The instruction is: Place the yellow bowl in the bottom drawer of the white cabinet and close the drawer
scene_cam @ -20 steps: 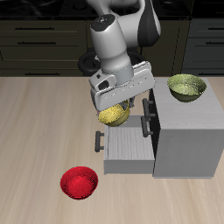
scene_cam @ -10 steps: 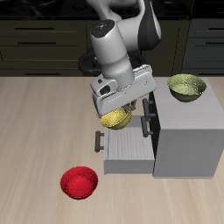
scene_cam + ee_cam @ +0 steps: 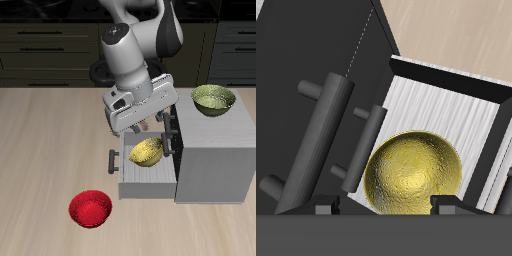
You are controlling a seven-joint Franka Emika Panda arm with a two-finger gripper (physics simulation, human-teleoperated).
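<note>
The gripper (image 3: 146, 124) is hanging just above the pulled-out bottom drawer (image 3: 148, 178) of the white cabinet (image 3: 212, 150). Its jaws are standing apart and are gripping nothing: in the wrist view the two fingertips (image 3: 324, 207) are showing as dark blocks on either side of the yellow bowl (image 3: 414, 172), with a clear gap between them, and they are not pressing on its rim.

The yellow bowl (image 3: 146, 151) is lying inside the bottom drawer, in the part close to the cabinet body, directly under the gripper. It is not sitting flat. In the exterior view it is leaning, with its opening turning partly sideways rather than straight up. In the wrist view its rounded, speckled surface is facing the camera. Being round, it has no real long axis. Whether it is touching the drawer's back wall, I cannot tell.

The drawer is standing wide open, and its dark bar handle (image 3: 113, 161) is pointing out over the worktop (image 3: 40, 140). The upper drawers' handles (image 3: 318, 135) are showing close beside the bowl in the wrist view.

A red bowl (image 3: 89, 209) is resting on the worktop in front of the drawer, well apart from it. A larger olive-yellow bowl (image 3: 213, 99) is sitting on the cabinet's flat top.
</note>
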